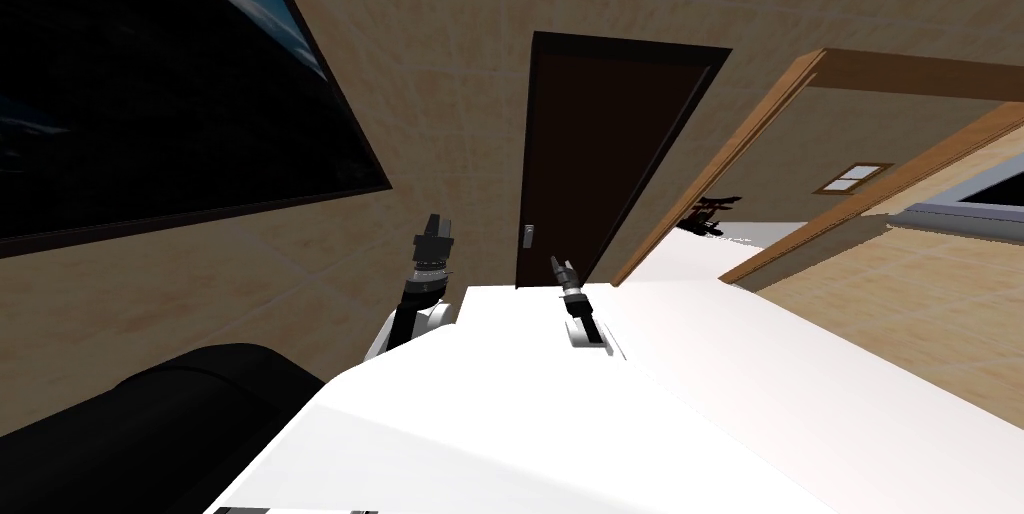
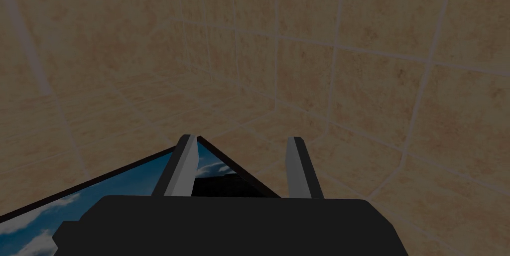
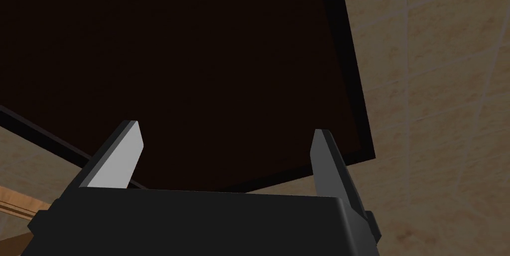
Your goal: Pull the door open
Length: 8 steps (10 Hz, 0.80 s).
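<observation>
Two claws, both with fingers apart: right claw points at the dark door ahead, its handle slightly to that claw's left; left claw is raised alongside.

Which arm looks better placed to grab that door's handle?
Probably right: the right gripper, open, is near the door handle and faces the dark door; the left gripper is off to the door's side.

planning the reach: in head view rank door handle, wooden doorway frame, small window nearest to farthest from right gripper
1. door handle, just left of right gripper
2. wooden doorway frame, to the right
3. small window, beyond that frame
</observation>
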{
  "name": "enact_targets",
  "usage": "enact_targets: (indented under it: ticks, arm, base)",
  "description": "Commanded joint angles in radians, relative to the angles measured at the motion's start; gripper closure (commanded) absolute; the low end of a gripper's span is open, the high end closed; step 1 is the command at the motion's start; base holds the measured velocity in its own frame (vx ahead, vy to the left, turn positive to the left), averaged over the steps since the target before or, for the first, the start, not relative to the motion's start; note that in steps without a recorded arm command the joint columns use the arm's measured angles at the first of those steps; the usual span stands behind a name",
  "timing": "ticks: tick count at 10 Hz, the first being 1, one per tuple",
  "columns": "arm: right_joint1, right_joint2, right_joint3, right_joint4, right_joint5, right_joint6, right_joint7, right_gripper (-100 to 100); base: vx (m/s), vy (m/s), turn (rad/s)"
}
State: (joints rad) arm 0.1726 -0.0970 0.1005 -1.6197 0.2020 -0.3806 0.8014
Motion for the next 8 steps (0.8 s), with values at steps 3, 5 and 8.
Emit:
enact_targets:
  ticks: [3,5,8]
  arm:
    - [-0.028,0.003,0.01,0.056,0.025,0.013,0.07,-100]
    - [-0.042,0.004,0.015,0.083,0.038,0.021,0.104,-100]
    - [-0.062,0.008,0.023,0.122,0.057,0.031,0.155,-100]
  base:
    - [0.089,0.046,-0.021]
    - [0.104,0.045,-0.021]
    - [0.103,0.049,-0.022]
